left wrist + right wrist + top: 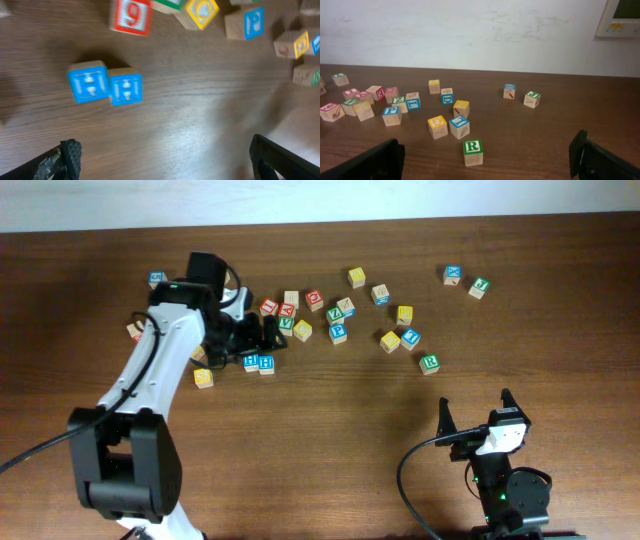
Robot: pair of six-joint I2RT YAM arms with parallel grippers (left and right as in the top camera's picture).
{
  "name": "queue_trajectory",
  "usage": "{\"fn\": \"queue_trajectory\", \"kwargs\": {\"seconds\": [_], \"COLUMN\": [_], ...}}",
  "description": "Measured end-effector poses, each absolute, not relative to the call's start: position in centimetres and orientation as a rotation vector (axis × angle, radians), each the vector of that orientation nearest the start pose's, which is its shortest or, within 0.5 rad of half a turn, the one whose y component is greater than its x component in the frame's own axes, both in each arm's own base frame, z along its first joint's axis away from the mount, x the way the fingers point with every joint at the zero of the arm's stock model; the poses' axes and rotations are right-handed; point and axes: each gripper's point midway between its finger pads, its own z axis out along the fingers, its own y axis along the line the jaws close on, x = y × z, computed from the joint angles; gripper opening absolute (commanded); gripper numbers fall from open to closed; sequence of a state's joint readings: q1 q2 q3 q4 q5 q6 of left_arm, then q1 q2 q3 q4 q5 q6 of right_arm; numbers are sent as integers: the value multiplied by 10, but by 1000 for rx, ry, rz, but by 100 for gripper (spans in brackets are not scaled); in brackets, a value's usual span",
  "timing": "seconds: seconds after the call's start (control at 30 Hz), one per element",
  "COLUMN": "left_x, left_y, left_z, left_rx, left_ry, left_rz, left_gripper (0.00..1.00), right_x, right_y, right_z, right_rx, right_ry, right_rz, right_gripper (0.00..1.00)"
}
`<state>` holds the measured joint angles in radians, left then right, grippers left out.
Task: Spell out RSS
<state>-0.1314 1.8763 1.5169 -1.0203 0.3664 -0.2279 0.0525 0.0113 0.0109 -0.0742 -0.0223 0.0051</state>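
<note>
Blue H cubes [90,84] lie beyond left tool [164,152], spread, empty; right tool [487,160] likewise

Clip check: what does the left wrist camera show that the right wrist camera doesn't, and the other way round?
Left wrist only: a close view down on one blue H cube touching a second, with no cube between the open fingers.
Right wrist only: most of the scattered cubes, the pale wall and a panel mounted on it.
Both: the brown wooden table and, most likely, the same blue P cube and green R cube.
</note>
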Motion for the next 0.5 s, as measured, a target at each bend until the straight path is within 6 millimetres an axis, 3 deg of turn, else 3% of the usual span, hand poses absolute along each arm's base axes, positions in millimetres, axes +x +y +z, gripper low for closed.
{"fn": "queue_trajectory", "kwargs": {"seconds": [0.1,0.2,0.23,0.3,0.37,0.5], "left_x": [375,375,375,374,364,348], "left_y": [-133,-127,-118,-94,-56,21], "left_z": [106,117,131,162,188,187], "left_rx": [-13,-41,-64,-117,-229,-588], "left_ry": [2977,2983,2965,2900,2856,2849], "left_rz": [-617,-616,-598,-513,-355,-91], "left_gripper": [99,99,99,99,99,99], "right_x": [246,246,246,246,246,246], "right_y": [17,17,17,17,17,17], "right_z": [158,158,158,158,158,158], "right_rx": [-56,-57,-57,-56,-56,-56], "right_ry": [1645,1644,1644,1644,1645,1644], "right_rz": [62,62,62,63,62,62], "right_gripper": [98,98,98,98,98,98]}}
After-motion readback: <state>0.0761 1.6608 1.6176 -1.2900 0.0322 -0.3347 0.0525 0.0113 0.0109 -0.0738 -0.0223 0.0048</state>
